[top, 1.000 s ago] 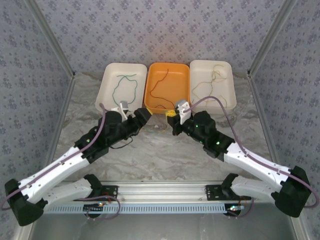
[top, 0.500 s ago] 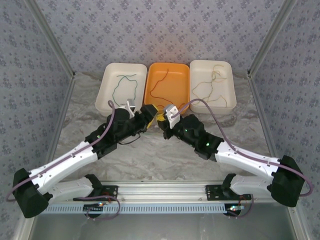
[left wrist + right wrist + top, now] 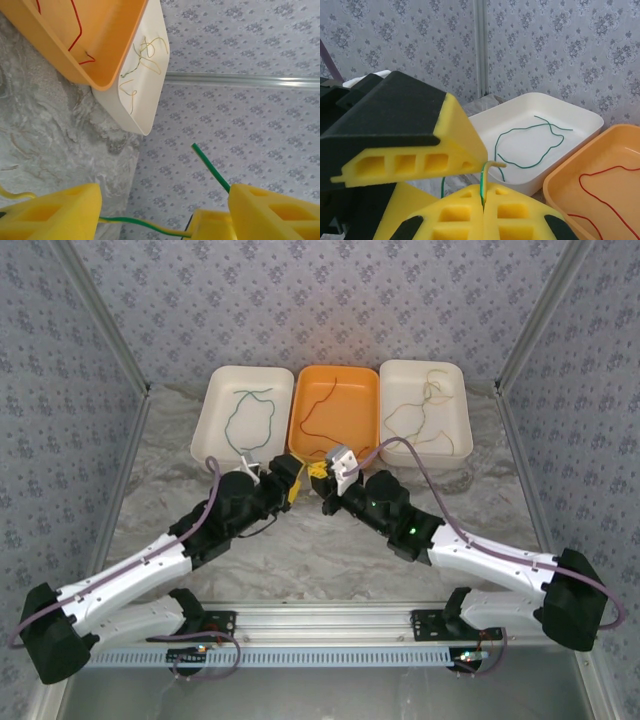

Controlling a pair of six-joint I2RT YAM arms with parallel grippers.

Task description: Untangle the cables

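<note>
My right gripper (image 3: 322, 478) (image 3: 483, 197) is shut on a short green-and-yellow cable (image 3: 485, 179), whose cream tip bends over just above the pads. That cable (image 3: 131, 223) runs across the gap of my left gripper (image 3: 293, 483) (image 3: 162, 210), which stands open around it, with a green end (image 3: 210, 166) sticking up by the right finger. The two grippers meet in front of the orange tray (image 3: 296, 435). A green cable (image 3: 250, 415) lies in the left white tray (image 3: 206, 430). The orange tray holds a red cable (image 3: 322, 410), and a yellow-cream cable (image 3: 420, 410) is in the right white tray (image 3: 463, 415).
The three trays stand side by side at the back of the marbled table (image 3: 330, 550). Patterned walls close in the back and both sides. An aluminium rail (image 3: 320, 620) with the arm bases runs along the near edge.
The right gripper has moved toward the left one in front of the orange tray. The right one carried the cable left, and the left one's jaws now straddle it.
</note>
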